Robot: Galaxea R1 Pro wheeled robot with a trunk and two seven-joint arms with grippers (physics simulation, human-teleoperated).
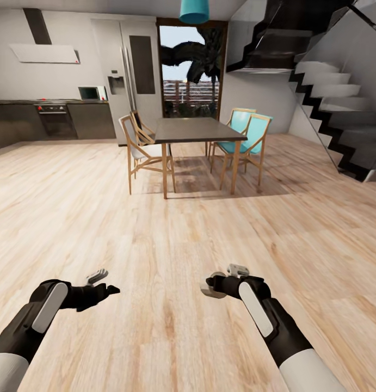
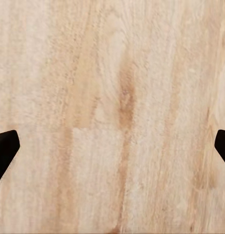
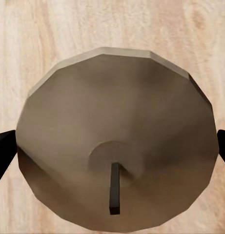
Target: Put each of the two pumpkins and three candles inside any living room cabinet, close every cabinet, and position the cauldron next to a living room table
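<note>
A: What is carried by the right end effector [image 1: 221, 281]?

B: A short, stubby tan-grey candle with a dark wick [image 3: 114, 161] is held between its dark fingertips [image 3: 4, 151], which are closed against opposite sides of the faceted cylinder. It hangs directly below that end effector, over the light wood plank floor [image 1: 171, 228].

A: How is it judged to handle?

B: It is probably light and rigid, with a smooth waxy skin that may slip under a weak squeeze. Hold is best taken across the round side wall, as it is now; the thin wick is best left alone.

A: And the left end effector [image 1: 103, 283]?

B: It is spread wide and nothing is held in it; bare floor lies beneath it.

A: What is gained from each view?

B: The candle's wick and top face are given by the right wrist view. In the head view the candle is a pale lump [image 1: 213, 292] under the end effector, but the surroundings are shown: a dark-topped dining counter on wooden legs [image 1: 198, 129], turquoise chairs [image 1: 247, 136], a grey kitchen and a staircase on the right.
</note>
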